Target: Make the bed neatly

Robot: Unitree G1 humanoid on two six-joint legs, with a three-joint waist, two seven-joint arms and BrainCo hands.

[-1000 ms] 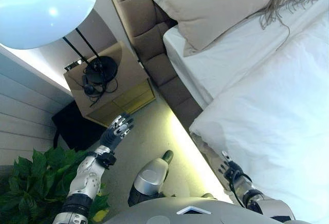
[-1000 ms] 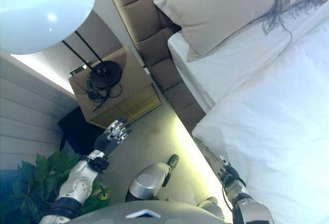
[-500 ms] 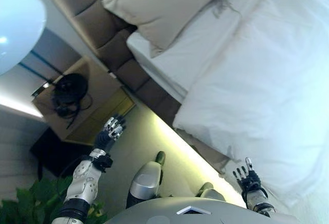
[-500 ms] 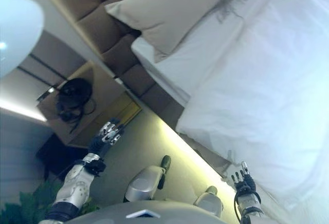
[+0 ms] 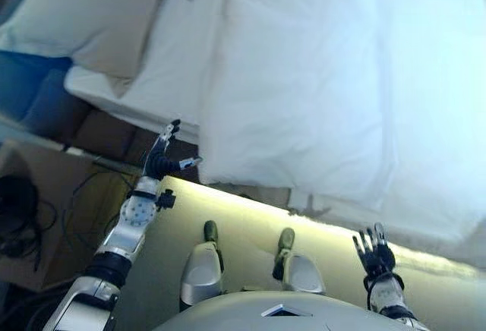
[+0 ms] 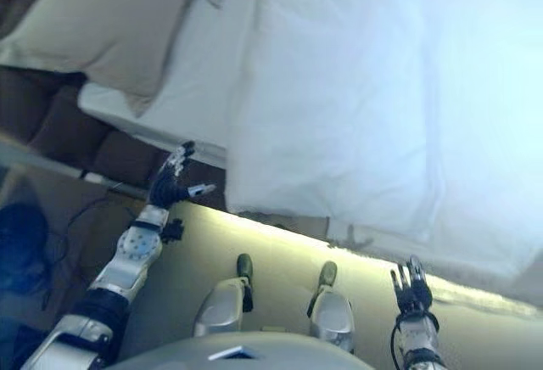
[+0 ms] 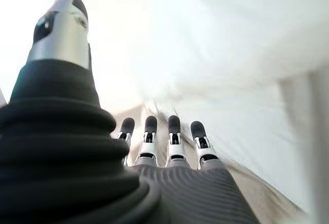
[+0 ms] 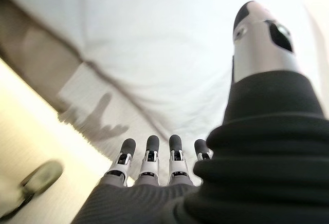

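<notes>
Both hands open, holding nothing: left hand (image 5: 161, 162) near duvet (image 5: 304, 88) corner, right hand (image 5: 374, 253) beside bed (image 5: 163, 80) edge.

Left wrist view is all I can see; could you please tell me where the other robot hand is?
Observer: The right robot hand is open, fingers spread, low beside the bed, apart from the white duvet.
Operator: Thank you. Is there a pillow?
Observer: Yes, a beige pillow lies at the head end, on the white sheet.
Operator: Does the duvet reach it?
Observer: No, a strip of bare sheet shows between them.
</notes>
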